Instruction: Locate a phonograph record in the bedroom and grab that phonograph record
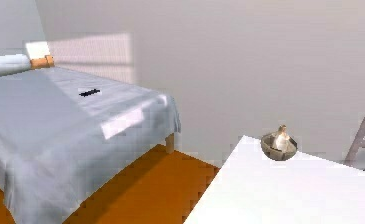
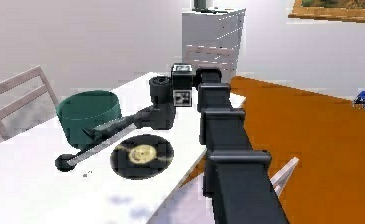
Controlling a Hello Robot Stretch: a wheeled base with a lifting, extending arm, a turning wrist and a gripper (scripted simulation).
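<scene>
Phonograph record (image 2: 142, 154), black with a yellow label, lies flat on a white table (image 2: 30, 190) near the edge the arm (image 2: 230, 150) crosses. The gripper (image 2: 90, 143) stretches over the tabletop between the record and a green bowl (image 2: 90, 108); whether it holds anything cannot be told. A chair (image 2: 20, 95) stands at the far edge.

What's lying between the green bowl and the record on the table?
Only the gripper reaches between the green bowl and the record, in the arm side view.
</scene>
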